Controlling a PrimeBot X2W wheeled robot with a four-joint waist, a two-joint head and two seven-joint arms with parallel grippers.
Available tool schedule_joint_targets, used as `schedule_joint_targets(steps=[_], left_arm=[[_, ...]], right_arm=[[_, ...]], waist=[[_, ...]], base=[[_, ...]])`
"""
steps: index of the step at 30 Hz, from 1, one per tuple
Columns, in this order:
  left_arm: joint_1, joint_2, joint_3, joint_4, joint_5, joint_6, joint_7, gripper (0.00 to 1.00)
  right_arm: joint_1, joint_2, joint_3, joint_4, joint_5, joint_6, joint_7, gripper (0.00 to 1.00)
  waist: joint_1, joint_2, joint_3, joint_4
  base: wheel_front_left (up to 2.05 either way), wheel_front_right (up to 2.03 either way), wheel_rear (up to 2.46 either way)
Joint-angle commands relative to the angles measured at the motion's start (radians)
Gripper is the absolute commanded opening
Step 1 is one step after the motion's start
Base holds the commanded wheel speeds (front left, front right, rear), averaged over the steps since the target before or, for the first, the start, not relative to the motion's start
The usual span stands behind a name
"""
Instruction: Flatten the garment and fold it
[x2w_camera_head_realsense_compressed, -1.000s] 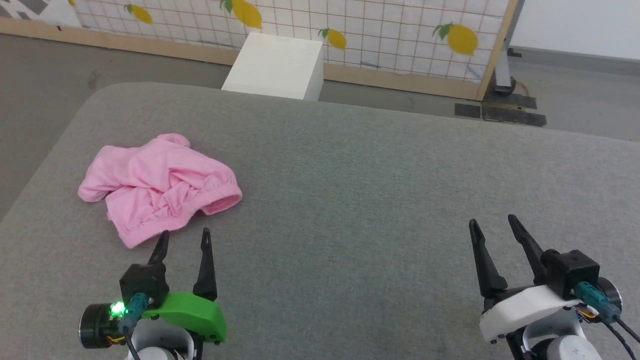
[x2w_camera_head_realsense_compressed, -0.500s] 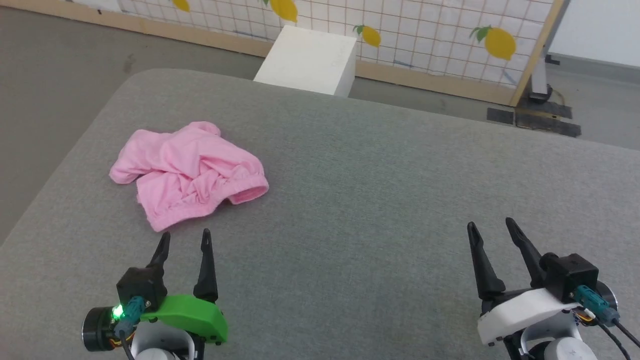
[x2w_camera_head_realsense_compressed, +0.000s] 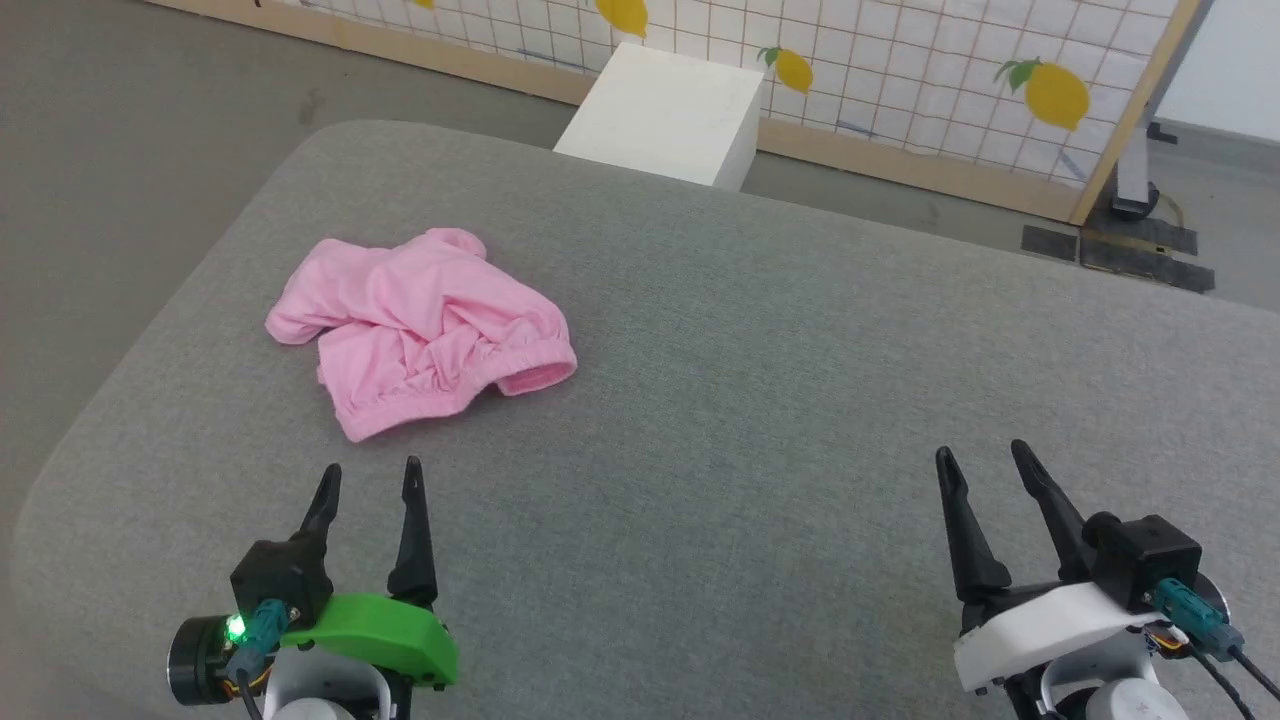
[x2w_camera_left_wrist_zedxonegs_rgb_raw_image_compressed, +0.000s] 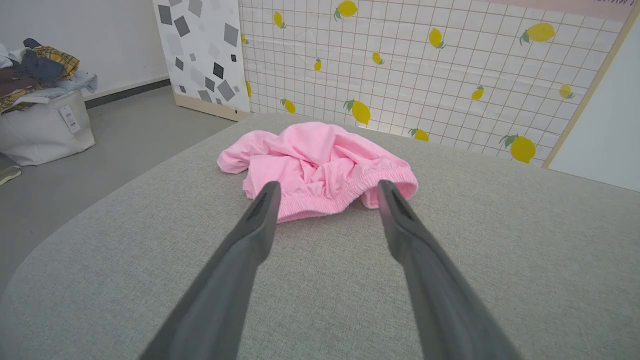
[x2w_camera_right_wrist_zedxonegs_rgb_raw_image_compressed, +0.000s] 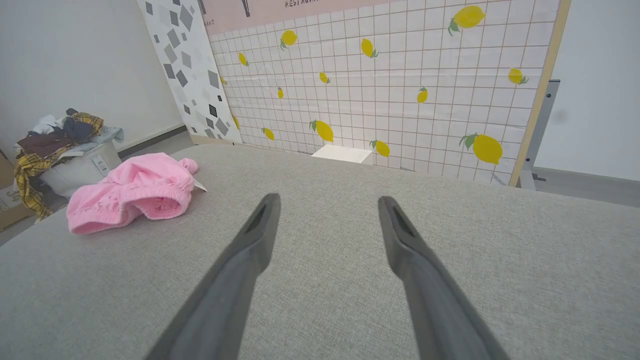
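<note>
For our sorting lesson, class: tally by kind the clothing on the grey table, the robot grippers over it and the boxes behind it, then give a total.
Pink garment: 1
Grippers: 2 (left gripper, right gripper, both open)
White box: 1
Total: 4

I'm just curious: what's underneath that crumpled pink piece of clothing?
The crumpled light pink fabric garment lies on the grey fabric-covered surface, which shows all around it. A small white label pokes out at one edge. Anything beneath its folds is covered.
</note>
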Motion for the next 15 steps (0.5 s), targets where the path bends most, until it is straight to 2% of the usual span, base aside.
schedule_joint_targets(steps=[1,12,15], left_arm=[[0.004,-0.003,-0.003,0.005,-0.004,0.005,-0.011,1.0],[0.004,-0.004,-0.011,0.021,-0.02,0.007,-0.034,1.0],[0.002,-0.004,-0.013,0.026,-0.015,0.006,-0.04,1.0]], right_arm=[[0.013,0.0,0.002,0.005,0.015,-0.001,-0.01,1.0],[0.015,0.0,0.004,0.026,0.039,-0.001,-0.033,1.0],[0.013,0.0,0.003,0.032,0.014,-0.001,-0.039,1.0]], waist=[[0.0,0.0052,0.0,0.009],[0.0,0.0059,0.002,0.051],[0.0,0.0061,0.004,0.062]], base=[[0.0,0.0,0.0],[0.0,0.0,0.0],[0.0,0.0,0.0]])
